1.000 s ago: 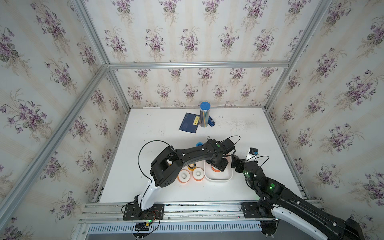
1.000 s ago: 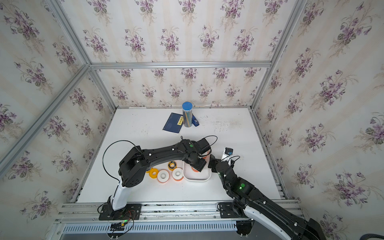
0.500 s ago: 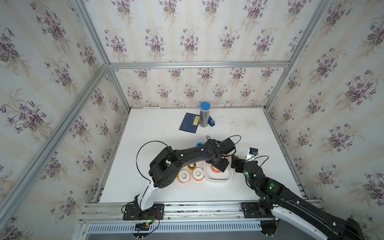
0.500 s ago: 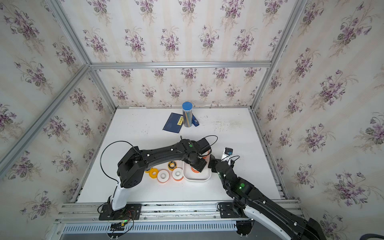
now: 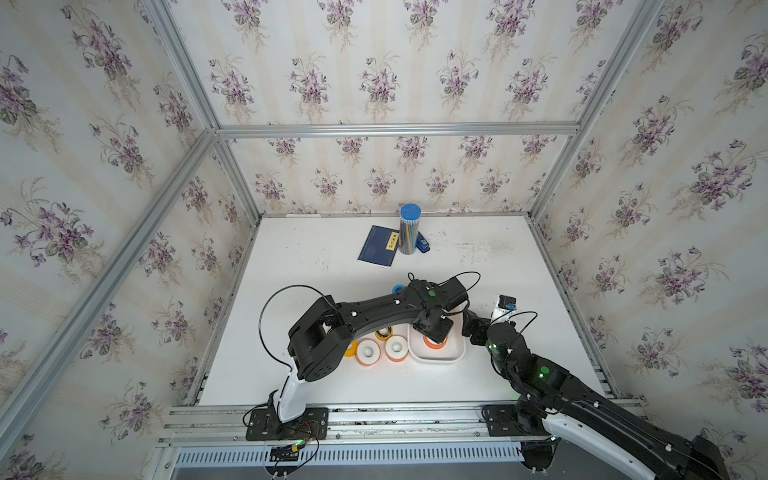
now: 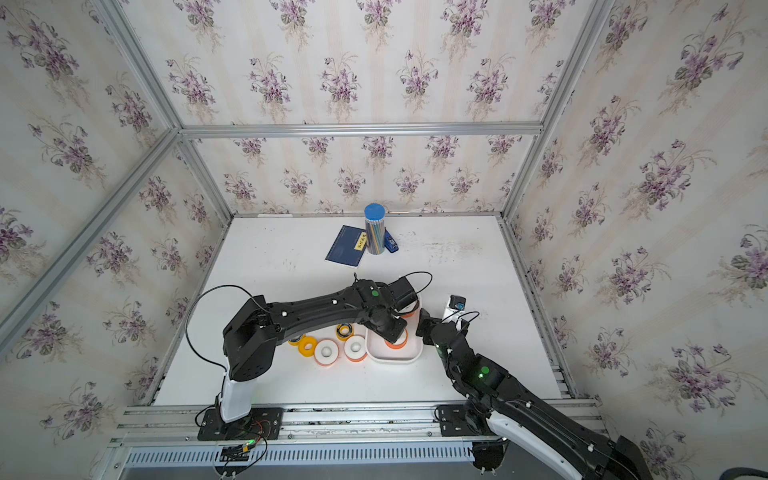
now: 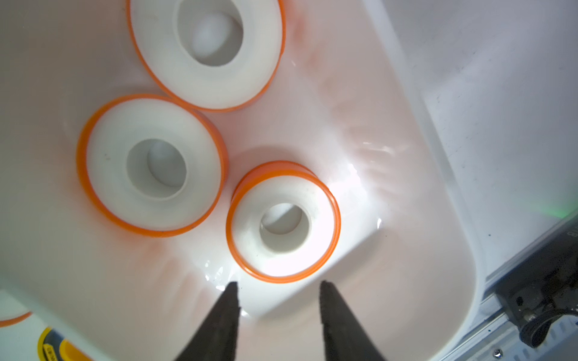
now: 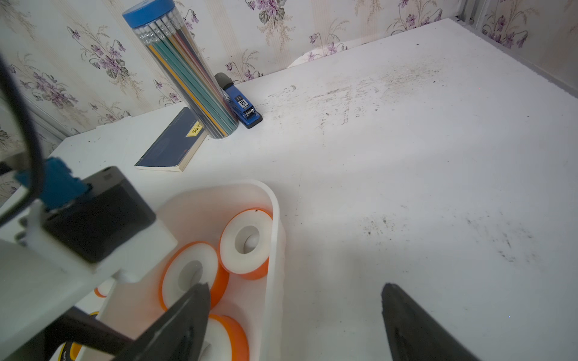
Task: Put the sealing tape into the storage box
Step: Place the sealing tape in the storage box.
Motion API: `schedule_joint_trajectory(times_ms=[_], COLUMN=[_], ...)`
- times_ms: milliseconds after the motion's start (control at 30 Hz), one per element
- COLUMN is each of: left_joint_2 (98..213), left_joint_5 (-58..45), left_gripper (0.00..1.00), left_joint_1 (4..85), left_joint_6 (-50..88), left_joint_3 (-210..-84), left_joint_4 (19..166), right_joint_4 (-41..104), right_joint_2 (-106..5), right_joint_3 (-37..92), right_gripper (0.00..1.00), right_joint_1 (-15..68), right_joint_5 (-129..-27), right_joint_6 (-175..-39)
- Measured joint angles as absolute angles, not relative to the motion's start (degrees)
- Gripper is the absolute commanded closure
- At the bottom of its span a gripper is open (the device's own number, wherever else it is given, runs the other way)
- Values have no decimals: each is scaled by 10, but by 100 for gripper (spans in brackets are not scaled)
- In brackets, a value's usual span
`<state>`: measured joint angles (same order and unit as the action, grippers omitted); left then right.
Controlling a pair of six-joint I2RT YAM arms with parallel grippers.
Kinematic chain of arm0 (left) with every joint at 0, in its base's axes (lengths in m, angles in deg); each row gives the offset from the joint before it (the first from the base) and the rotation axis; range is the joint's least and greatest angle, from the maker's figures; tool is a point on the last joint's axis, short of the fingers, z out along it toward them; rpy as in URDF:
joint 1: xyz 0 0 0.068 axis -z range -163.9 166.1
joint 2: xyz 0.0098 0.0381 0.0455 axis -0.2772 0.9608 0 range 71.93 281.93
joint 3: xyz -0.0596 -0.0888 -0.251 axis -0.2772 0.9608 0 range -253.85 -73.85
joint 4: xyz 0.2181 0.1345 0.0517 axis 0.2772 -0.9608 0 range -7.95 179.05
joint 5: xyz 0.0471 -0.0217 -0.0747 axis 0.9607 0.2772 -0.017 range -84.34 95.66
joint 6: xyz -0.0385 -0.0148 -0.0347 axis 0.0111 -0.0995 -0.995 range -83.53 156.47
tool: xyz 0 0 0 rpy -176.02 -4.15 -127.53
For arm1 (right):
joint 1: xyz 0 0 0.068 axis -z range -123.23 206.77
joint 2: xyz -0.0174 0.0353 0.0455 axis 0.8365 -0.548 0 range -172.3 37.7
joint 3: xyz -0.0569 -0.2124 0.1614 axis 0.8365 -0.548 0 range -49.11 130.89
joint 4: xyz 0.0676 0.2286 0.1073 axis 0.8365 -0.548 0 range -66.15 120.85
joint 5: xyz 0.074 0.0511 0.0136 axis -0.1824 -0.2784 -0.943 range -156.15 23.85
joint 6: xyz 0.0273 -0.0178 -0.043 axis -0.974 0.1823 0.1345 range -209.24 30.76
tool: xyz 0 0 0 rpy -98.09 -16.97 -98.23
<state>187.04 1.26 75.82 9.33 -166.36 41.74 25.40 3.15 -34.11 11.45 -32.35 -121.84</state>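
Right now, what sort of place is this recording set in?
Probably a staged robot test cell, not a home: floral wallpaper panels in an aluminium frame, a white table, and stationery props like the pencil tube.

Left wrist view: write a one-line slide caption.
Three orange-rimmed sealing tape rolls sit in the white storage box; the left pincer hangs open and empty over it.

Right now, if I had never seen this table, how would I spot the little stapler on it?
At the far end of the white table, near the flowered wall, stands a tall blue-capped tube of pencils. The stapler lies at its foot, opposite the dark blue notebook. It alone is small, bright blue and wedge-shaped.
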Motion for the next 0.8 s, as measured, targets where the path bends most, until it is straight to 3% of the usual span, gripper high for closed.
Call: schedule_joint_trajectory(times_ms=[133,800], left_joint_2=[1845,1903], left_joint_5=[16,19], left_gripper=[100,100], left_joint_1=[758,767], left_joint_6=[90,90], left_joint_3=[-1628,-1658], left_joint_4=[418,396], right_joint_4=[254,254], right_joint_2=[31,31], right_joint_3=[-341,-341], right_gripper=[10,10], right_joint_1=[114,114], right_joint_5=[-324,-323], right_joint_6=[-1218,-1218])
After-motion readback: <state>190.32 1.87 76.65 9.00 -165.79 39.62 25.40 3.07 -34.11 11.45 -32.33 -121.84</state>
